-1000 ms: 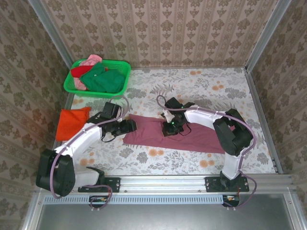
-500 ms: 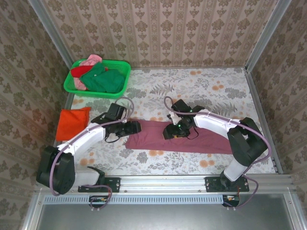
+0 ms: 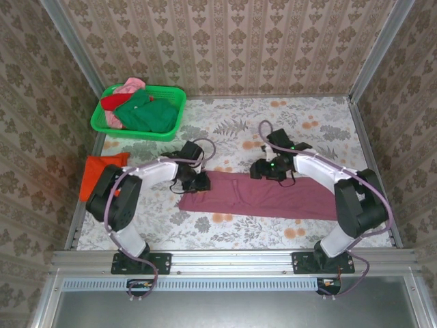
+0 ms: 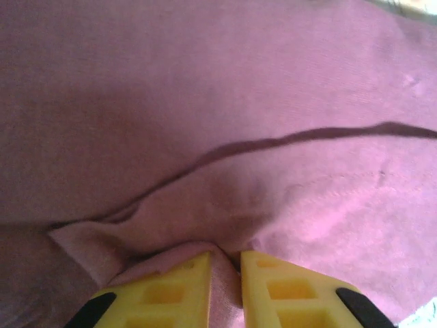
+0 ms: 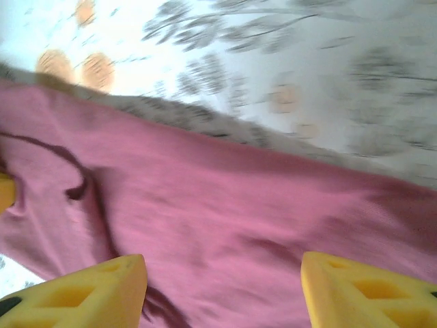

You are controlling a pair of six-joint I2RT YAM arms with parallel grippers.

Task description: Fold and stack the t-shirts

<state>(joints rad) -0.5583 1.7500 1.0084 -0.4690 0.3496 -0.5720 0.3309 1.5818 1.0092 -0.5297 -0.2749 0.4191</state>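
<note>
A maroon t-shirt (image 3: pixel 266 197) lies folded into a long strip across the middle of the table. My left gripper (image 3: pixel 199 183) is at its left end. In the left wrist view the yellow fingers (image 4: pixel 179 290) pinch a raised fold of the maroon cloth (image 4: pixel 225 137). My right gripper (image 3: pixel 263 171) hovers over the strip's far edge, with its fingers (image 5: pixel 89 294) spread wide above the maroon cloth (image 5: pixel 225 205) and nothing between them. An orange-red t-shirt (image 3: pixel 95 174) lies folded at the table's left edge.
A green plastic basket (image 3: pixel 179 113) at the back left holds a green shirt (image 3: pixel 147 115), a red one (image 3: pixel 113 102) and a pink one (image 3: pixel 133 83). The floral table top (image 3: pixel 307 130) is hemmed by metal rails and patterned walls.
My right gripper opened, let go of the maroon shirt and moved to its far edge. My left gripper swung right onto the shirt's left end and closed on a fold.
</note>
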